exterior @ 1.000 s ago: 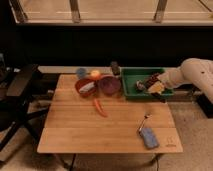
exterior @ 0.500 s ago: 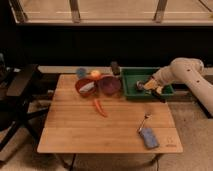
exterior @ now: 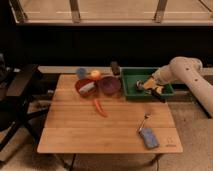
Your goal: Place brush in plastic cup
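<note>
The brush is a small dark object at the table's back edge, just behind the dark purple bowl. The light-blue plastic cup stands at the back left, behind the red bowl. My gripper is above the green tray at the back right, with the pale arm reaching in from the right. It is well to the right of the brush and the cup. What lies under the gripper in the tray is not distinct.
An orange ball sits between the cup and the purple bowl. An orange-red chili-shaped item lies mid-table. A flat blue pad with a thin metal stick lies front right. A dark office chair stands at the left.
My gripper has shifted a little to the left above the green tray, and the arm has bent further over it. The brush, cup and bowls have not moved.
</note>
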Available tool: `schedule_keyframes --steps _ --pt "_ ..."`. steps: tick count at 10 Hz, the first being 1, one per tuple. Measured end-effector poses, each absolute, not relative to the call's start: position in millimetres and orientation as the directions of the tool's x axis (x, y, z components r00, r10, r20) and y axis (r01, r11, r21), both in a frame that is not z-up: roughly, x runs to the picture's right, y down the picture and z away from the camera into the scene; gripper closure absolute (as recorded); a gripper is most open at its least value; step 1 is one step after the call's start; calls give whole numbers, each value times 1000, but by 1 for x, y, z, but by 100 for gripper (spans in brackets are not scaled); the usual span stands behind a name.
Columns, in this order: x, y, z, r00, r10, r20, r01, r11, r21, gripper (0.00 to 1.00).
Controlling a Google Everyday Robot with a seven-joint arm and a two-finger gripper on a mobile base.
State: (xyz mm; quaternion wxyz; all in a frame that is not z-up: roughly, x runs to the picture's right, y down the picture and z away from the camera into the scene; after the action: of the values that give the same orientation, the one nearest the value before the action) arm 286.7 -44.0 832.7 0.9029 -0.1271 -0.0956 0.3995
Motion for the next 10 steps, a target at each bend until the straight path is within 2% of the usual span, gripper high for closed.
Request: schedule_keyframes --steps 2,6,10 --pt "293 -45 837 635 769 73 -720 623 -307 35" --pt "305 -44 874 542 840 28 -801 526 -287 35" --pt "313 -33 887 517 856 -13 -826 495 -268 35"
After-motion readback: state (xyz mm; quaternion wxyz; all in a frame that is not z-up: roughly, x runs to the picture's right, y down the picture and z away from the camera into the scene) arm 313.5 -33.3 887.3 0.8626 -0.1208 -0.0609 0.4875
